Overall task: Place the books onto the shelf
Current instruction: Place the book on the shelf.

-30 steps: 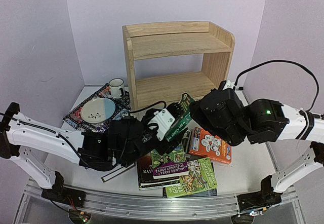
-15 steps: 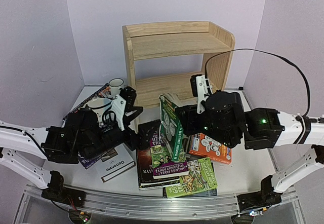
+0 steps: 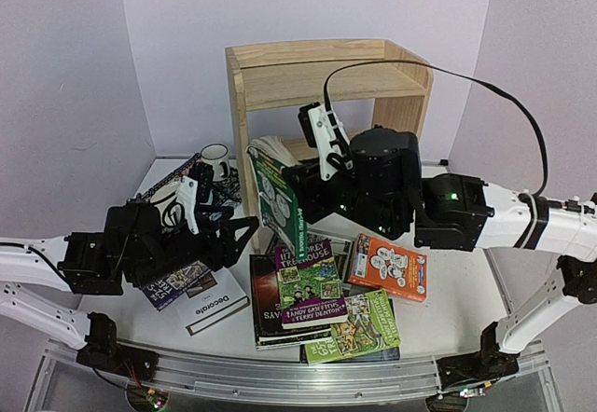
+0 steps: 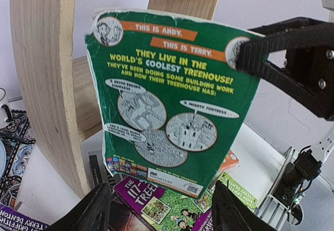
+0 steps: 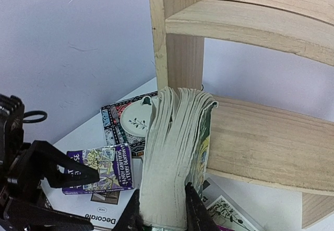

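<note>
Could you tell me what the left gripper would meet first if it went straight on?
Most likely the green illustrated paperback that the right gripper holds upright, though depth is unclear.

The wooden shelf stands tall at the top middle. Just in front of it a green book is up in the air, upright, with its pages fanned a bit. Lower down more books lie flat: a purple book on a dark book, an orange book to the right, and a white book to the left.
</note>
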Robot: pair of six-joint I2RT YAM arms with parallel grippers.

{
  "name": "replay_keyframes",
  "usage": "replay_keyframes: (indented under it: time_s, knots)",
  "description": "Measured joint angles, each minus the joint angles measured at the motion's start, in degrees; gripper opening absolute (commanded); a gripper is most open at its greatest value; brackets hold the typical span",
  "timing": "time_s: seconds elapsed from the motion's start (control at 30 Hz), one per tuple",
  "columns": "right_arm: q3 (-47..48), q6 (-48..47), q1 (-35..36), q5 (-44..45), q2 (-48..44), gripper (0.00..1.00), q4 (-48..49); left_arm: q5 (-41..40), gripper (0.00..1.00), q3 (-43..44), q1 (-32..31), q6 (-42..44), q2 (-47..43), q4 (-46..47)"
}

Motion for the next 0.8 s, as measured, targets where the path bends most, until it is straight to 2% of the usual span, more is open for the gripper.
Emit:
replay_keyframes:
  time_s: [0.33,0.8]
  knots:
    - [3.17,-0.91,-4.05,-1.97,1.95,0.0,0.18,-1.64,0.66,-1.48,0.4,-2.88,-4.12,-3.55]
    - [9.21,-1.16,-7.01,-5.95,4.59,0.0,-1.35,-2.57,0.65,-1.48,0.47,-3.12,-4.29,-4.12]
